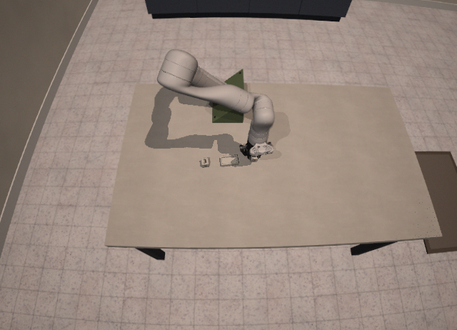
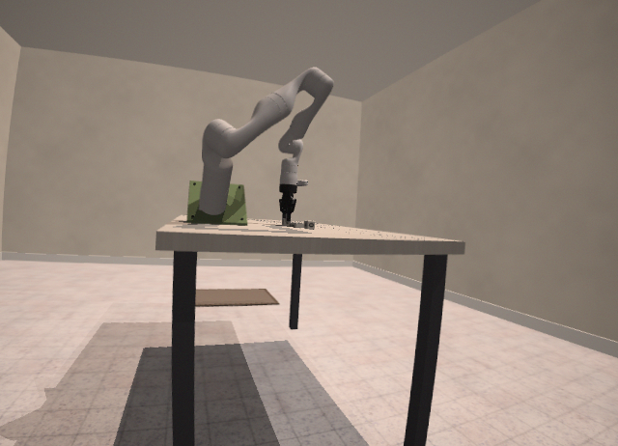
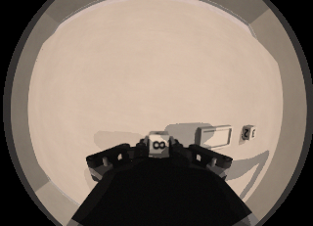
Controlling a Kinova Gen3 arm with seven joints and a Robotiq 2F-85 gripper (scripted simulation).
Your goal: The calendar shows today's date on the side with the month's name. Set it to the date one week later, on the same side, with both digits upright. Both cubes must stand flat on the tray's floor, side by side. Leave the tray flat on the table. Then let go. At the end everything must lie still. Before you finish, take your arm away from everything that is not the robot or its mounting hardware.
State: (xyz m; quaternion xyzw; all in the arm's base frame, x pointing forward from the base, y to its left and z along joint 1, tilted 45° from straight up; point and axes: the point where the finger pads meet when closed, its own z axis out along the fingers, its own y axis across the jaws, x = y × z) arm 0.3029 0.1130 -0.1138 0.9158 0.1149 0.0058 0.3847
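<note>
My gripper (image 2: 286, 220) points down at the tray's right in the top view. It is shut on a white cube (image 1: 253, 158) (image 3: 158, 144), whose face toward the wrist camera shows an 8, turned sideways in that view. The cube is low over or on the table; I cannot tell which. The tray (image 1: 229, 164) (image 3: 199, 138) lies flat on the table with no cube in it. The other cube (image 1: 204, 161) (image 2: 309, 225) (image 3: 248, 133) stands on the table beyond the tray, with a 3 on top and a 2 on a side. Month names are not readable.
The wooden table (image 1: 295, 197) (image 2: 349, 239) carries the green mounting bracket (image 1: 228, 116) (image 2: 234, 211) at the arm's base. The arm's shadow falls across the table near the tray. A brown mat (image 1: 440, 193) lies on the floor beside the table.
</note>
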